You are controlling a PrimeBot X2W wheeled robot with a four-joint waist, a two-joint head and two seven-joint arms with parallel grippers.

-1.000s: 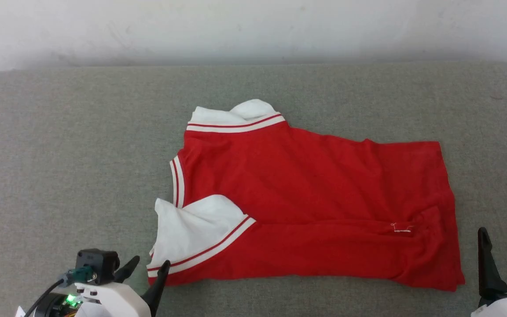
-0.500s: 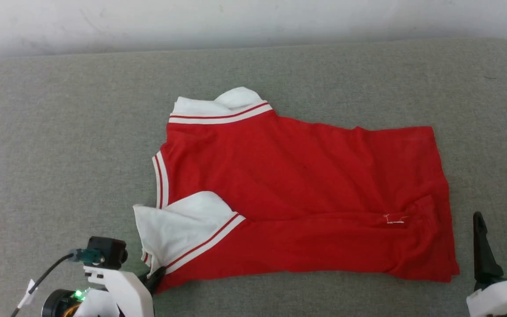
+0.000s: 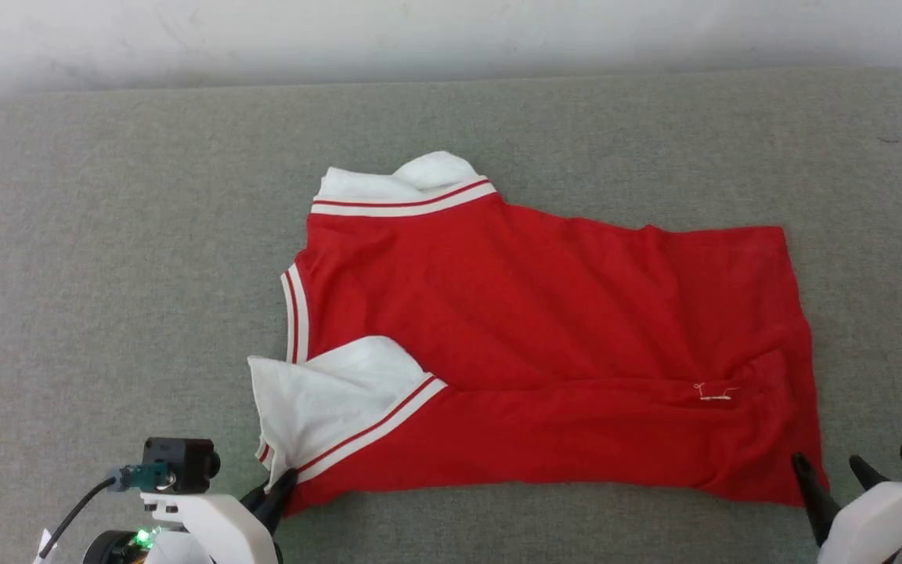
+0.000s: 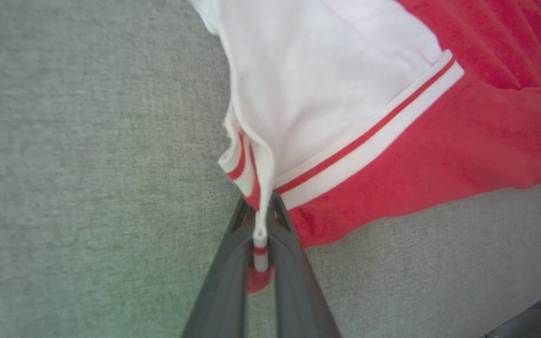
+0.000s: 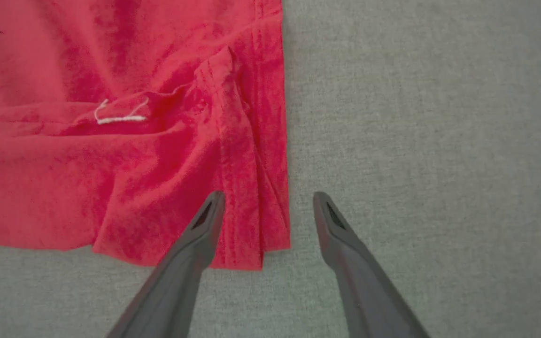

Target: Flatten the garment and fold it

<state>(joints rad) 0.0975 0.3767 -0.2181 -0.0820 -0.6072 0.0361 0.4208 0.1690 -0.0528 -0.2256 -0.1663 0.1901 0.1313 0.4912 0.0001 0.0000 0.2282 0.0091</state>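
The garment, a red shirt with white sleeves and striped trim, lies spread on the grey surface with its collar to the left; no lettering faces up. My left gripper is shut on its near-left corner. In the left wrist view the striped sleeve edge is pinched between the fingers of the left gripper. At the near-right hem corner my right gripper stands open. In the right wrist view the right gripper straddles the hem edge of the garment, its left finger over the red cloth.
The grey fabric surface runs wide on every side of the shirt, up to a white wall at the back. A loose white thread lies on the shirt near the right hem.
My left gripper has shut on the near sleeve corner. The right gripper has moved in to the hem corner, still open. The head camera has shifted a little.
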